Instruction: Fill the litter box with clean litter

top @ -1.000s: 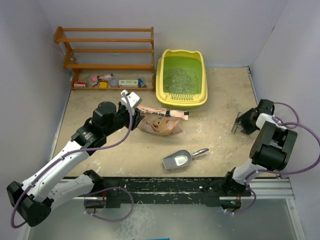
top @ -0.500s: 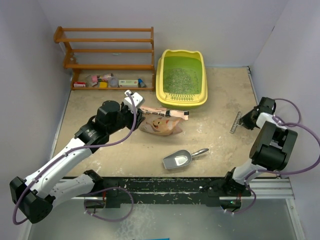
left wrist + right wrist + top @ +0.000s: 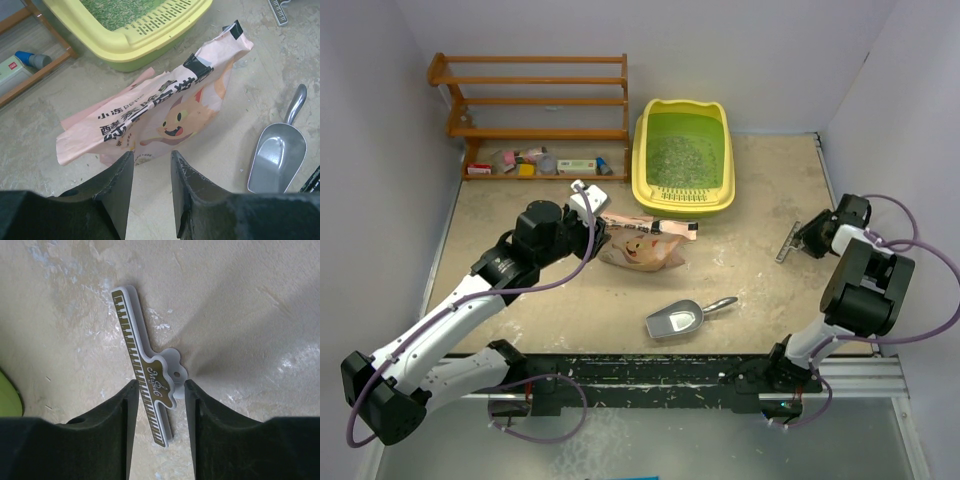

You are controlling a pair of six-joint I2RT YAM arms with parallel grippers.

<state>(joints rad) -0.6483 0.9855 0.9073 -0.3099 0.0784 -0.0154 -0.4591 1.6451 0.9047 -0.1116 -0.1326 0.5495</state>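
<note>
The yellow litter box (image 3: 640,150) stands at the back centre, with pale grey-green litter (image 3: 675,155) on its green floor; it also shows in the left wrist view (image 3: 150,37), litter (image 3: 120,7) inside. A pink printed bag (image 3: 640,245) lies on its side in front of the box. My left gripper (image 3: 592,222) is open and empty, its fingers just short of the bag's (image 3: 165,115) near edge, gripper (image 3: 152,162). My right gripper (image 3: 810,238) is open at the right, its fingers on either side of a flat grey bag clip (image 3: 145,375) that lies on the table, gripper (image 3: 160,390).
A grey metal scoop (image 3: 675,320) lies near the front centre, also seen in the left wrist view (image 3: 277,157). A wooden shelf rack (image 3: 535,100) with small items stands at the back left. The clip (image 3: 787,243) lies left of the right gripper. Walls close in on both sides.
My left gripper has lowered slightly. My right gripper has closed partway at the clip on the table.
</note>
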